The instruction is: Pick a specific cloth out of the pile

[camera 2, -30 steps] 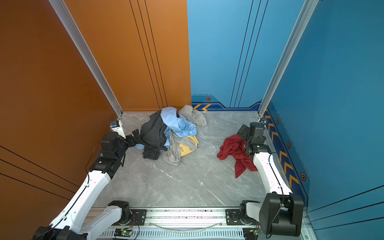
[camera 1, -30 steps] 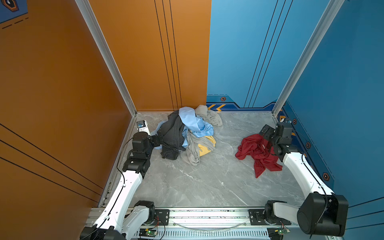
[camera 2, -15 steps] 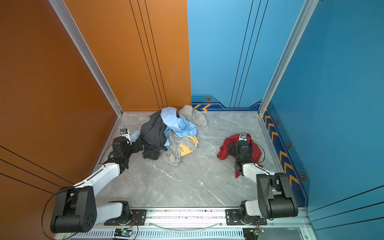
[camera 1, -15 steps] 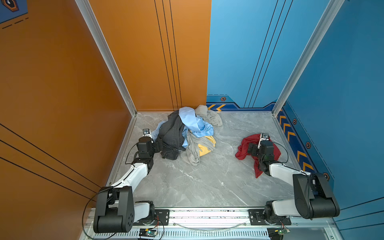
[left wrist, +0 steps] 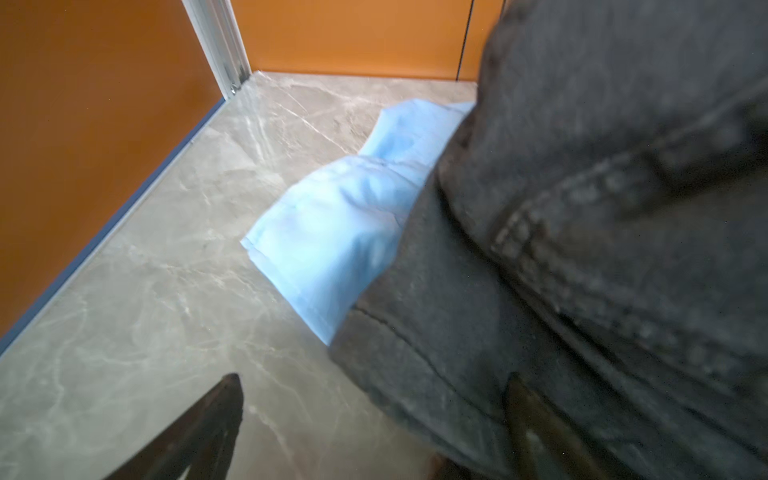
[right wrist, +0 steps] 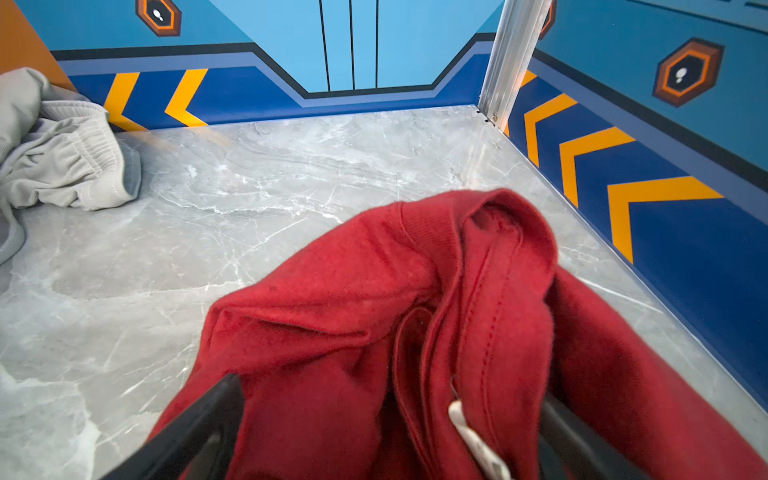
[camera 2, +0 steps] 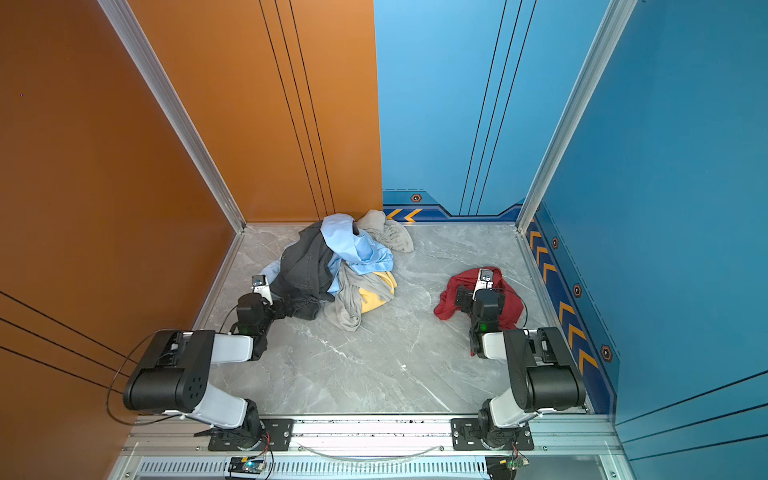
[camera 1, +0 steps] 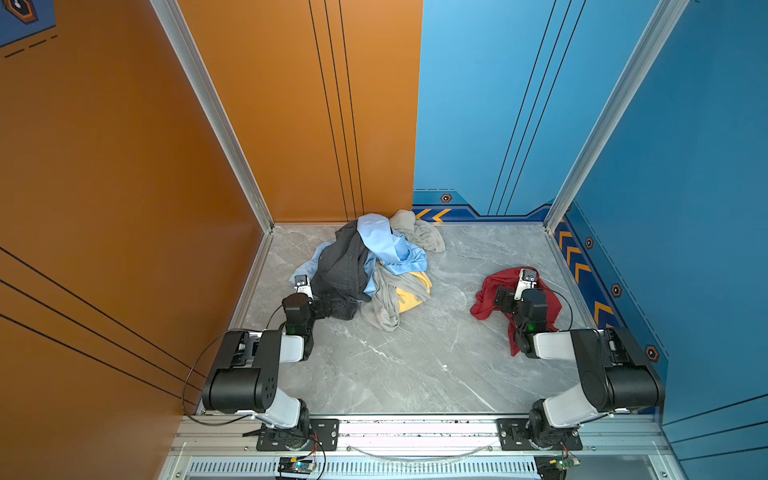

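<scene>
Crimson, thin and crumpled: the dark red soft cloth, lying on the grey marbled tabletop well apart from the heaped pile of mixed garments, over toward the blue side wall. Draped partly under the right gripper, with folds bunched between the two black fingers in the right wrist view; jaws spread wide, no clamp on the fabric visible. Seen the same way in both top views, red folds showing on either side of the right arm's wrist. At the near edge of the pile, the left gripper, jaws likewise spread, one finger on bare marble and the other pressed against or possibly tucked beneath the dark grey denim-like garment, blurred too much to settle. Beside the denim, a fold of the light blue shirt flat on the marble.
</scene>
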`<state>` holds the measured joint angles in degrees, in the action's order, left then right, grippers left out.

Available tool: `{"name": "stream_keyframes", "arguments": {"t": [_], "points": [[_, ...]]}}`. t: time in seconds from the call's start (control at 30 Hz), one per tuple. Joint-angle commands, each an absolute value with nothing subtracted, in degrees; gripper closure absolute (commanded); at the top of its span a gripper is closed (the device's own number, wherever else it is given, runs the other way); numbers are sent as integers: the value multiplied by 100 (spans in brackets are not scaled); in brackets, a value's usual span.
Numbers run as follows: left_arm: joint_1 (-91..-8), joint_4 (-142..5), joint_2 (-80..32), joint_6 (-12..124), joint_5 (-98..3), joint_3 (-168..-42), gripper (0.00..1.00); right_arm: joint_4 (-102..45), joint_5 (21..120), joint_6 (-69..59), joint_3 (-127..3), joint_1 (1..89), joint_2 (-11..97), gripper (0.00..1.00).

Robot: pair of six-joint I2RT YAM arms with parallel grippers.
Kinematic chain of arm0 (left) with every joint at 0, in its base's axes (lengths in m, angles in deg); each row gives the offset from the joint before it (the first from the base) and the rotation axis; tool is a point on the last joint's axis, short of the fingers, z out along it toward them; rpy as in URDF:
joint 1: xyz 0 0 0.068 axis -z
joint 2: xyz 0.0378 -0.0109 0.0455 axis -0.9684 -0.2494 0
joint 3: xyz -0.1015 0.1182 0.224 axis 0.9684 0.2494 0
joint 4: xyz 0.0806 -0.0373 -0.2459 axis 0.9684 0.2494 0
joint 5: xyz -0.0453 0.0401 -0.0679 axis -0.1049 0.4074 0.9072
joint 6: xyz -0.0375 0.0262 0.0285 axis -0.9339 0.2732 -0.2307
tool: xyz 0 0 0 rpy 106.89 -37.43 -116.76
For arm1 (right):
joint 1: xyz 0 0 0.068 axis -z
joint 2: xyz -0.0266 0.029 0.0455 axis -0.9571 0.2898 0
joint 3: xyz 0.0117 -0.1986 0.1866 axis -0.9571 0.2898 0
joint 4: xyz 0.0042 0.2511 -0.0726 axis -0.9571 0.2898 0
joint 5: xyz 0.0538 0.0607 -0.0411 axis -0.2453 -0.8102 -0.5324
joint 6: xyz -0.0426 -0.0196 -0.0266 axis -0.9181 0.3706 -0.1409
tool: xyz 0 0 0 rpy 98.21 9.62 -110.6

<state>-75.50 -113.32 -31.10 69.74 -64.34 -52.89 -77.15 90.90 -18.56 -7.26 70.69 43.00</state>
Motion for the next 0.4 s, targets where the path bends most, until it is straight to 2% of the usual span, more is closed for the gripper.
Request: {"name": "stream_keyframes", "arguments": {"t": [0.0,0.37], "points": [[-7377,-11592,-3091,7138,-6927,-5458,2,-7978,9008,-1932,-667,7087,4363,0],[-7285,-11811,-3150,7228,-7058,-5404,2,-7933,8662,-1939,-695,7176,4361,0]]}}
